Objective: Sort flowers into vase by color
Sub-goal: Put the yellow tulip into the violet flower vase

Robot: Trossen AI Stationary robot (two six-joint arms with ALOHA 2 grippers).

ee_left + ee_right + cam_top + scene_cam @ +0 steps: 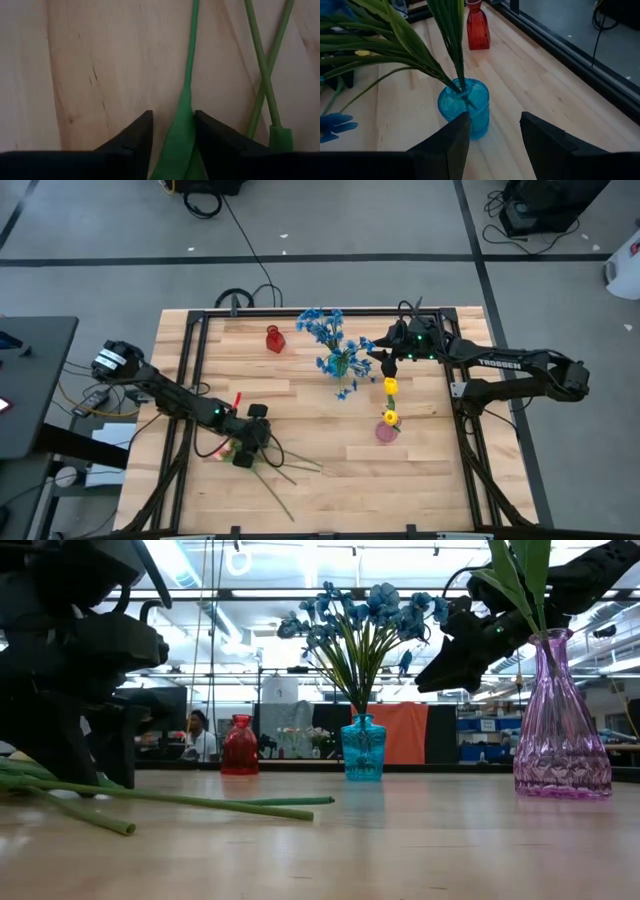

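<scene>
Several long green-stemmed flowers (285, 465) lie flat on the table near its left front, their pink heads (222, 448) under my left gripper (245, 442). That gripper is down at the table with one stem's leaf (177, 135) between its fingers. Blue blossom sprays (322, 330) stand in the blue vase (340, 366). Two yellow tulips (390, 402) stand in the pink vase (386, 432). The red vase (274, 338) holds nothing. My right gripper (383, 362) hovers open just right of the blue vase (465, 105), touching nothing. My left gripper has a green stem between its two fingers (210, 135), at the leaf (177, 135) where the stem widens. The fingers come from above and lie across the stem. The rest of the stem (191, 55) lies on the wood ahead of them.
Two more stems (262, 75) cross just beside the held one. Stems (180, 800) stretch along the table's near side. Black frame rails (190, 360) border the tabletop. A person (200, 735) sits in the room behind. Bare wood lies between the vases and the loose flowers.
</scene>
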